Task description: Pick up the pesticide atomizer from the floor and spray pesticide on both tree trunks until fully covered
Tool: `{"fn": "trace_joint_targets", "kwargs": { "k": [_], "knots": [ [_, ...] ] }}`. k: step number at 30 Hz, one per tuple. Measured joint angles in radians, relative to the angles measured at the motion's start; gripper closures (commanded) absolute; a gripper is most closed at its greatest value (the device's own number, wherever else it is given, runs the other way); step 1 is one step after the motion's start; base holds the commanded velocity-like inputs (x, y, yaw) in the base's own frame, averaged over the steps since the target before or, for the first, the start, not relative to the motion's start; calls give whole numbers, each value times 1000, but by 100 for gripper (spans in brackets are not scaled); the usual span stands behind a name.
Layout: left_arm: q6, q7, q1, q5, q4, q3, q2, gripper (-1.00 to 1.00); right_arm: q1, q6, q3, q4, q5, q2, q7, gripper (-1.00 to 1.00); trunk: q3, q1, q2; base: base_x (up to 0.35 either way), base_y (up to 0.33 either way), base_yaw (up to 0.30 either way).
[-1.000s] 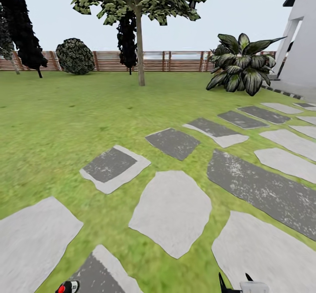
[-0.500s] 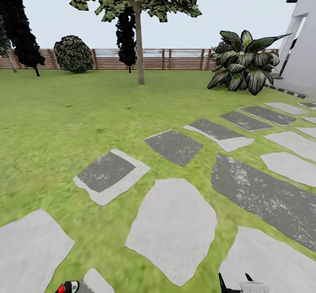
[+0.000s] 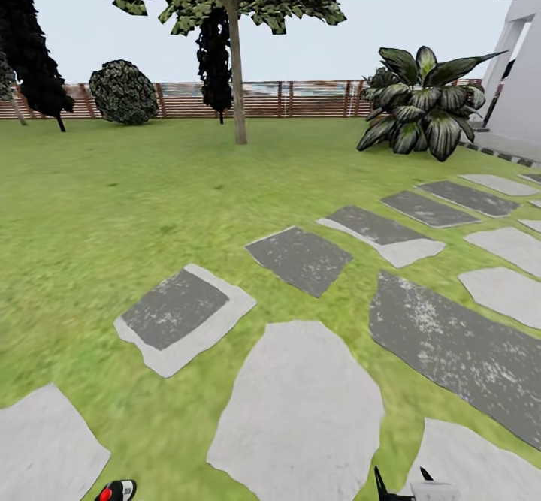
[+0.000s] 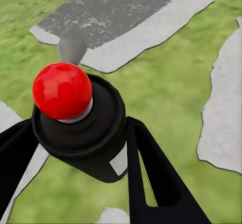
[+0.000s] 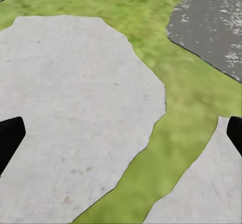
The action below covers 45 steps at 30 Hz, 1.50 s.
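From the head camera, the garden lawn [image 3: 98, 208] spreads to a brown slat fence [image 3: 300, 100] at 12 o'clock. One tree [image 3: 236, 65] with a bare grey-brown trunk stands before that fence at about 11 o'clock, its blocky foliage high overhead; a second, darker tree [image 3: 30, 43] rises at 10 o'clock. One round dark bush [image 3: 124, 93] sits between them by the fence, and one broad-leaved striped plant [image 3: 421, 103] grows at 1 o'clock beside the white house [image 3: 522, 73]. About eleven grey stepping stones [image 3: 300, 411] run from 6 o'clock out toward 2 o'clock. At 7 o'clock the red-topped pesticide atomizer [image 3: 114, 492] peeks over the bottom edge, and at 5 o'clock two dark tips of the right gripper [image 3: 404, 488] show. In the left wrist view, the left gripper [image 4: 75, 156] is clenched on the atomizer [image 4: 80, 123], one black finger [image 4: 156, 178] on either side of its dark body, the single red knob on top; grass and four stone patches lie below. In the right wrist view, the right gripper [image 5: 121, 136] is spread wide and released, one black fingertip [image 5: 9, 138] at each edge, over five stones and strips of grass.
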Motion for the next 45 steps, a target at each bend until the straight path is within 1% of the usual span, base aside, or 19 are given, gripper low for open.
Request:
{"fn": "trace_joint_targets", "kwargs": {
  "k": [45],
  "knots": [
    [0, 0, 0, 0, 0, 0, 0, 100, 0, 0, 0, -1, 0, 0, 0, -100, 0, 0, 0, 336, 0, 0]
  ]
}}
